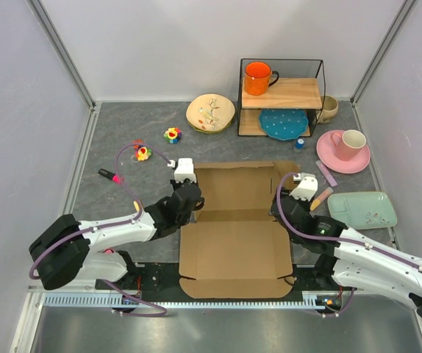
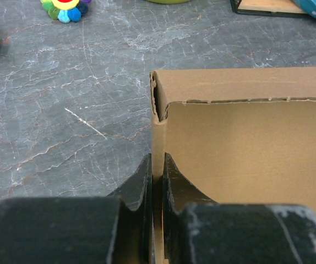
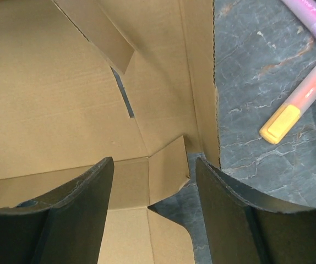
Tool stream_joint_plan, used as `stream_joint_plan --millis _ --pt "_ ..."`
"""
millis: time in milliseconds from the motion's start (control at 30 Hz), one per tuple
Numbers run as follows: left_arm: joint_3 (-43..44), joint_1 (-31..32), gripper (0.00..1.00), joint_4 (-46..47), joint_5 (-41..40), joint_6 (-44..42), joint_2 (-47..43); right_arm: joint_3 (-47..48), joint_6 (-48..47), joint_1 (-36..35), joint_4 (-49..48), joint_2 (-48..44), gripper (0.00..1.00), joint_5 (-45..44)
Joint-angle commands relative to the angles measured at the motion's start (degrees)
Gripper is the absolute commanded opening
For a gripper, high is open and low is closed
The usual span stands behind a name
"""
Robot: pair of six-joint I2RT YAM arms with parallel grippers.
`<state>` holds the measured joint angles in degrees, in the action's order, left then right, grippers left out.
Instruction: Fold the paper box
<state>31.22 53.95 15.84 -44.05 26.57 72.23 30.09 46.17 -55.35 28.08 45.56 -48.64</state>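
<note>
paper box (image 1: 233, 243) sits mid-table (image 1: 123, 125) between both arms, base flat, side walls partly up. left gripper (image 2: 157, 168) is pinched tight on the left wall's edge. right gripper (image 3: 153, 165) stands wide, right wall between the jaws, holding nothing. orange marker (image 3: 295, 104) lies just outside.

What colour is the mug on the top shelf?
Orange; the mug shows best in the top external view.

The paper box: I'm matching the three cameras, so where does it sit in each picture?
Top external: paper box at centre, between both arms.
Left wrist: paper box fills the right; left claw pinches its corner wall.
Right wrist: paper box fills left and centre.
Shared landmark: the grey marbled table.
</note>
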Motion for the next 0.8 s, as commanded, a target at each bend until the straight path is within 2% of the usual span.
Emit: stream_joint_plan --millis 0,400,500,533,767 --pt "3.05 -0.34 0.02 -6.07 -0.42 3.40 1.95 -0.99 4.27 2.00 -2.06 2.33 0.69 3.99" --pt "3.85 -0.43 0.02 -8.01 -3.06 3.93 1.16 -5.47 7.97 4.29 -4.87 7.35 0.71 7.07" --pt "3.76 -0.34 0.02 -8.10 -2.97 4.19 1.07 -6.70 6.39 4.64 -8.03 7.26 0.67 8.47" --pt "3.67 -0.34 0.02 -8.19 -2.88 4.28 0.99 -6.88 5.78 4.73 -10.04 7.44 0.61 9.61" --pt "2.97 -0.43 0.02 -8.36 -2.79 4.28 0.46 -6.27 0.24 4.82 -14.71 9.46 0.45 11.98"
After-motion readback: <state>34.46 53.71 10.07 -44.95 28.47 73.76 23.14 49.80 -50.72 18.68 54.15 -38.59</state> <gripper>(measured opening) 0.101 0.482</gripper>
